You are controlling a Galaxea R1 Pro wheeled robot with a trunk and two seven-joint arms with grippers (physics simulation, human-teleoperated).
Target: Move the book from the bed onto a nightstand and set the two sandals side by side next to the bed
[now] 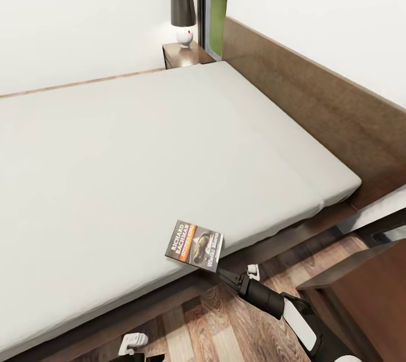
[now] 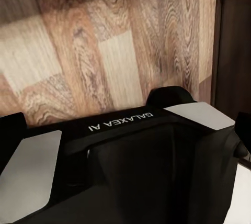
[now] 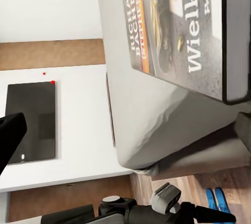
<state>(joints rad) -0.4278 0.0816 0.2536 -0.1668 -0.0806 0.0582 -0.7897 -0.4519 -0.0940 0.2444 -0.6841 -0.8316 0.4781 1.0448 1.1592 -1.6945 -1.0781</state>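
Note:
The book (image 1: 194, 245), dark cover with white "RICHARD BACHMAN" lettering and an orange stripe, lies at the near edge of the bed (image 1: 141, 170), one corner hanging over the mattress side. My right gripper (image 1: 221, 273) reaches up from the floor side to that corner. In the right wrist view the book (image 3: 172, 30) looms close and the fingers (image 3: 10, 140) stand far apart at the frame's edges, open, nothing clamped. Two blue sandals (image 3: 218, 199) show on the floor beyond the mattress corner. My left gripper (image 1: 134, 344) hangs low over the plank floor, fingers apart.
A nightstand (image 1: 183, 56) with a dark-shaded lamp (image 1: 183, 15) stands at the bed's far side by the window. A second nightstand (image 1: 361, 286) is close at my right, beside the headboard (image 1: 316, 97). Its dark side (image 2: 232, 51) shows above my own trunk in the left wrist view.

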